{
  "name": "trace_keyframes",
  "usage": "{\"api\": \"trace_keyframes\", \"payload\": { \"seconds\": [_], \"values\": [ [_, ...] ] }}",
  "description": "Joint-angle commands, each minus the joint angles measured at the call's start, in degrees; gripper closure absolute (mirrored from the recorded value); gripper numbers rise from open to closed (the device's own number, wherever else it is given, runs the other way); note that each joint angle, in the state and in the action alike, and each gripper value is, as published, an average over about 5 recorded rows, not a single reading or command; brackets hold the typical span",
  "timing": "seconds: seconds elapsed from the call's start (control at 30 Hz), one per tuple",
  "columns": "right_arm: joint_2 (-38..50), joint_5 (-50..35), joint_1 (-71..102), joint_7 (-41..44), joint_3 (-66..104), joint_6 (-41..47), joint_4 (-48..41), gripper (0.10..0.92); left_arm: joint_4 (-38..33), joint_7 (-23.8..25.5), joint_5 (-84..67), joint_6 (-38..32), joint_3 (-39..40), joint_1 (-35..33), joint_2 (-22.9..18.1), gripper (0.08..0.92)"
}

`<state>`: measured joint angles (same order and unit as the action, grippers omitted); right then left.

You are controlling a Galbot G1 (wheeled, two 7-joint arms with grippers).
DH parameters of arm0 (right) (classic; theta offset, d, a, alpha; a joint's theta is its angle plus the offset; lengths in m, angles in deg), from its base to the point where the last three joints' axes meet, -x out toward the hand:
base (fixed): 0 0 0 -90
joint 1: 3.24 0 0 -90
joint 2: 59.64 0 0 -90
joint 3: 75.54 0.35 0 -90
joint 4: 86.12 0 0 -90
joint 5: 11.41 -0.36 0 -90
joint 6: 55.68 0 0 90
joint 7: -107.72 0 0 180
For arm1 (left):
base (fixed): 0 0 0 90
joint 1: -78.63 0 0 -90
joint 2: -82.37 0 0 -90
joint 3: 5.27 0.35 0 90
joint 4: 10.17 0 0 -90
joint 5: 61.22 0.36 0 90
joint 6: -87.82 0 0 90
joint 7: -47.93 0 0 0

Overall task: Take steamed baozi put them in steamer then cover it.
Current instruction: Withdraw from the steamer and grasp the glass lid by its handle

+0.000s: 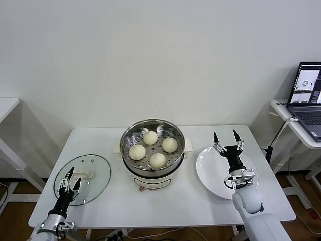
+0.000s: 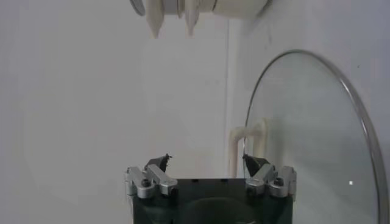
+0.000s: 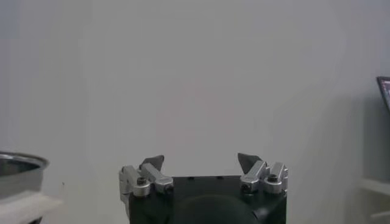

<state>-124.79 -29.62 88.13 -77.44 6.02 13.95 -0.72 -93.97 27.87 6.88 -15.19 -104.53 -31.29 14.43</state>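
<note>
Sitting in steamer point(image 1: 152, 150) at table point(image 1: 200, 211) centre: four buns point(image 1: 151, 137), all on holed tray. Glass lid point(image 1: 95, 173) lies flat on table, left of steamer, well apart from it. Left gripper point(image 1: 70, 179) hovers over lid near white handle point(image 1: 84, 174), jaws open, holding nothing. Right gripper point(image 1: 225, 137) raised over white plate point(image 1: 210, 175), jaws wide open, empty. Laptop point(image 1: 307, 98) on side desk at right.

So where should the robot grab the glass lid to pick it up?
Probably by the white handle at the middle of the cover, coming in from the side, low over the lid. The cover lies flat on the table, so its rim gives little to pinch. The open left tool is nearest.
</note>
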Motion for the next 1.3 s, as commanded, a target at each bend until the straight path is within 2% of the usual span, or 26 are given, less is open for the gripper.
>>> {"api": "trace_keyframes", "payload": {
  "seconds": [0.03, 0.67, 1.07, 1.17, 1.3],
  "values": [
    [-1.79, 1.41, 2.64, 0.06, 1.98, -0.51, 0.06, 0.203, 3.52, -2.33, 1.93, -0.24, 0.44, 3.57, -0.10, 0.177],
    [-2.29, 2.90, 3.29, 0.30, 2.30, -0.84, 0.15, 0.203, 7.12, -1.57, 2.18, 0.73, 1.77, 8.16, -0.45, 0.177],
    [-2.32, 3.26, 3.68, 0.16, 2.42, -0.87, 0.91, 0.203, 11.73, -0.56, 3.74, 0.73, 2.28, 11.63, -0.94, 0.178],
    [-2.34, 3.35, 3.70, 0.11, 2.49, -0.90, 0.94, 0.203, 12.64, 0.02, 4.06, 0.75, 2.31, 11.97, -1.05, 0.216],
    [-2.18, 3.36, 3.35, 0.01, 2.43, -0.86, 1.11, 0.203, 13.15, 0.34, 4.11, 0.68, 2.31, 11.90, -1.10, 0.329]
  ]
}}
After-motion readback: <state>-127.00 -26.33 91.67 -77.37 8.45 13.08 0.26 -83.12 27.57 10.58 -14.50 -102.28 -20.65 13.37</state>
